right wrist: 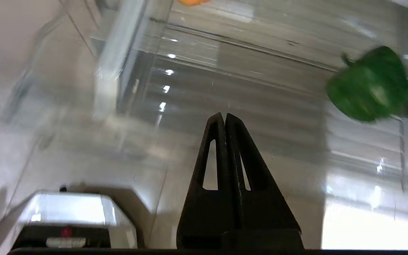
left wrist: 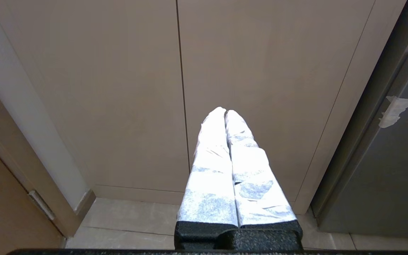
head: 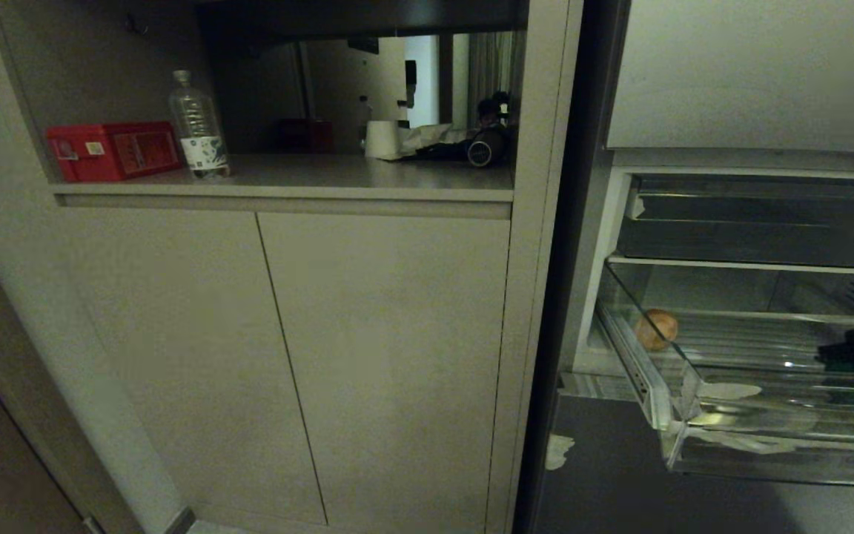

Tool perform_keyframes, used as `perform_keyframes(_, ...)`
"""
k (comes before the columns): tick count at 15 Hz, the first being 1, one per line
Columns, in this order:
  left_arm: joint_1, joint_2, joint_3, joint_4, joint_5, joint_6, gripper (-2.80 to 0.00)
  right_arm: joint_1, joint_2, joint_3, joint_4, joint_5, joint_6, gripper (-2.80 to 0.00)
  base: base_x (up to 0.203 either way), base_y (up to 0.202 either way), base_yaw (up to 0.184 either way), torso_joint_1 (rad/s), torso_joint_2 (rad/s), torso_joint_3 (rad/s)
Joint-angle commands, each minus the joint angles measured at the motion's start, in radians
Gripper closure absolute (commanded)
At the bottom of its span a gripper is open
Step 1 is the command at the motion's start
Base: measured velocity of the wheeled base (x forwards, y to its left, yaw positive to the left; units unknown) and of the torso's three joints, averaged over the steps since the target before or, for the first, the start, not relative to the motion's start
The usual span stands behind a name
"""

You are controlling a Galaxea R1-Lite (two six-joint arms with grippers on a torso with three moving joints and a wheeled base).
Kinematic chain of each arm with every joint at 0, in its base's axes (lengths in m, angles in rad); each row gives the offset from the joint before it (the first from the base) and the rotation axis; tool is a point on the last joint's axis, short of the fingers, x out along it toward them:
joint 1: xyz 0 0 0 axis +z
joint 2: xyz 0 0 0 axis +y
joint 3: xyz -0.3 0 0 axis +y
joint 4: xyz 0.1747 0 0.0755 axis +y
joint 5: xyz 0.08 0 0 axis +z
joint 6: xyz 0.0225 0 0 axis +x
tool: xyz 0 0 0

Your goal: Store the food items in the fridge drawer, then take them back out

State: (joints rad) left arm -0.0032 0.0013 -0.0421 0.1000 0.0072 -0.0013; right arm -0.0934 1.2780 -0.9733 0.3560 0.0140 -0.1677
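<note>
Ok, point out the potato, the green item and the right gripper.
potato (head: pixel 657 329), head view, its rounded middle.
green item (right wrist: pixel 370 88), right wrist view, its glossy side.
right gripper (right wrist: pixel 225 117), right wrist view, between the shut fingertips.

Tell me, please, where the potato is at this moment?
In the head view the potato lies in the fridge drawer's clear bin, at its back left corner, far left of the right gripper.

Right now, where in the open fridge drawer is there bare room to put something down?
The fridge drawer has a wide bare stretch of ribbed floor between the potato, at its back left corner, and the green item against the right wall. The shut right gripper hangs over that middle stretch. Only those two corners are taken. The left gripper is parked before the cabinet doors.
</note>
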Motion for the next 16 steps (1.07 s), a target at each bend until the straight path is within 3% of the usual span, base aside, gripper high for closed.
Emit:
perform_keyframes(1,0.000,0.000,0.001,0.001,0.000,0.000,0.00,-0.009,-0.288,0.145,-0.030,0.003,0.003,0.00,0.000,0.000,0.000,0.000,0.00,0.000)
perform_keyframes(4,0.000,0.000,0.001,0.001,0.000,0.000,0.00,-0.017,-0.609,0.346,-0.055,0.006,0.023,0.00,0.000,0.000,0.000,0.000,0.00,0.000)
perform_keyframes(6,0.000,0.000,0.000,0.000,0.000,0.000,0.00,-0.018,-0.805,0.505,-0.087,0.017,0.082,0.00,0.000,0.000,0.000,0.000,0.00,0.000)
perform_keyframes(8,0.000,0.000,0.001,0.001,0.000,0.001,0.00,-0.019,-0.942,0.705,-0.240,0.030,0.133,0.00,0.000,0.000,0.000,0.000,0.00,0.000)
perform_keyframes(11,0.000,0.000,-0.001,0.001,0.000,0.000,0.00,-0.008,-0.987,0.967,-0.570,0.020,0.135,0.00,0.000,0.000,0.000,0.000,0.00,0.000)
perform_keyframes(13,0.000,0.000,0.001,0.000,0.000,0.000,0.00,0.084,-1.015,1.007,-0.547,-0.037,0.101,0.00,0.000,0.000,0.000,0.000,0.00,0.000)
perform_keyframes(16,0.000,0.000,0.000,0.001,0.000,0.000,0.00,0.096,-1.221,1.004,-0.493,-0.023,0.070,0.00,0.000,0.000,0.000,0.000,0.00,0.000)
